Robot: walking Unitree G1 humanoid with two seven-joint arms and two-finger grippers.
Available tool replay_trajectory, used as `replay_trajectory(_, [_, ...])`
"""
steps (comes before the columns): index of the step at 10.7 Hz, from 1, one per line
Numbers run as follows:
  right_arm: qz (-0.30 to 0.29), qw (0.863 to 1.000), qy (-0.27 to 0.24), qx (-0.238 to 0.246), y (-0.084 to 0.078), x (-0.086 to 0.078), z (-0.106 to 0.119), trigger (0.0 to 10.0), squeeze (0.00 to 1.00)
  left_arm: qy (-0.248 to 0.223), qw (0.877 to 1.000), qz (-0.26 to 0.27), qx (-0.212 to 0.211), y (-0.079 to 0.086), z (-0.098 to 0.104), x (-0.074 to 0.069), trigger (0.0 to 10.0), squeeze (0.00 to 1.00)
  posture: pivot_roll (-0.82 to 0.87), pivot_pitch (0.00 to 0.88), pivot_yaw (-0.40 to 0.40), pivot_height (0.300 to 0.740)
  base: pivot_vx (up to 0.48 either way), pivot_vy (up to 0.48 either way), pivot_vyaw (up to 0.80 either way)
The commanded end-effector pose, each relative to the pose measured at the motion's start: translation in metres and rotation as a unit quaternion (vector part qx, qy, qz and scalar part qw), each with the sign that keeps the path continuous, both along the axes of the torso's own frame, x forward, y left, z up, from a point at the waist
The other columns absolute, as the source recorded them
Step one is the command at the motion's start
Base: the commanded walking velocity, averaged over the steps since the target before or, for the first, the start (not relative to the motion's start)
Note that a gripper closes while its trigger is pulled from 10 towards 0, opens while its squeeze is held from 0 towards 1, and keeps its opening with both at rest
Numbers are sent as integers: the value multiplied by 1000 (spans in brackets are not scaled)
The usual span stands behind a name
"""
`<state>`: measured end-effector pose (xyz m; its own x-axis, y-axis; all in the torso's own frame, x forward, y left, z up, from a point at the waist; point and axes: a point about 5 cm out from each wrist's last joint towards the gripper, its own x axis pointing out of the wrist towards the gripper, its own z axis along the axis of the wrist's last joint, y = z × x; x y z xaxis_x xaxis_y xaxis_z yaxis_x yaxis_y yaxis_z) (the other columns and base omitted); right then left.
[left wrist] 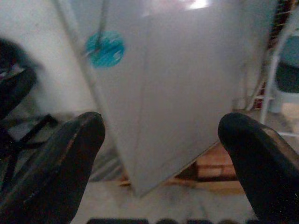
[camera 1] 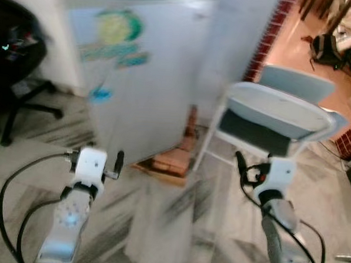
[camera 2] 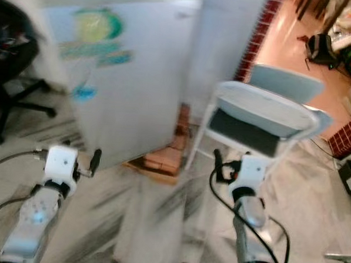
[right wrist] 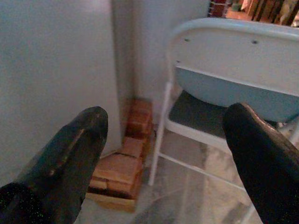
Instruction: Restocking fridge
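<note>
both claws empty before a shut fridge

left gripper [camera 1: 116,161] and right gripper [camera 1: 240,165] hang spread, holding nothing, near the fridge [camera 1: 149,77], door closed, on wooden blocks [camera 1: 173,161]. folding chair [camera 1: 276,122] stands beside. blur suggests approaching; no stock visible.

Motion blur smears both eye views, so the stickers [camera 1: 115,31] on the fridge [camera 1: 149,77] cannot be read. The fridge's top is cut off by the frame. Its base hides part of the wood blocks [right wrist: 119,170]. The office chair [camera 1: 15,52] runs off the edge.
</note>
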<state>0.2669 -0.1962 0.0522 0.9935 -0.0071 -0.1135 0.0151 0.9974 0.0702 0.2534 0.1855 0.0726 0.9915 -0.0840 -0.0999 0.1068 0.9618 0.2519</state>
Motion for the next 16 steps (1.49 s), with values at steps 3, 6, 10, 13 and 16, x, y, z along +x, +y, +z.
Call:
replay_trajectory(3, [2,1000,-3,-2,2,1,2,10000,0,7,1000,-14,-2,2,-3,0,10000,0,123,45,-65,740,0,480,-598])
replay_trajectory(6, [-1,1000,-3,-1,3,1,1,10000,0,6,1000,-16,-5,-1,-4,3,10000,0,124,36,-69,740,0,480,-660])
replay_trajectory(10, [-1,1000,-1,2,4,-2,-1,10000,0,9,1000,-13,-8,0,-7,3,10000,0,124,38,-68,740,0,480,-317])
replay_trajectory(13, [-1,1000,2,-1,3,-3,-4,10000,0,10,1000,-15,-12,-1,-9,5,10000,0,119,34,-70,740,0,480,0])
replay_trajectory(16, [-2,1000,2,-5,1,-2,-3,10000,0,7,1000,-14,-11,0,-8,7,10000,0,116,29,-70,740,0,480,0])
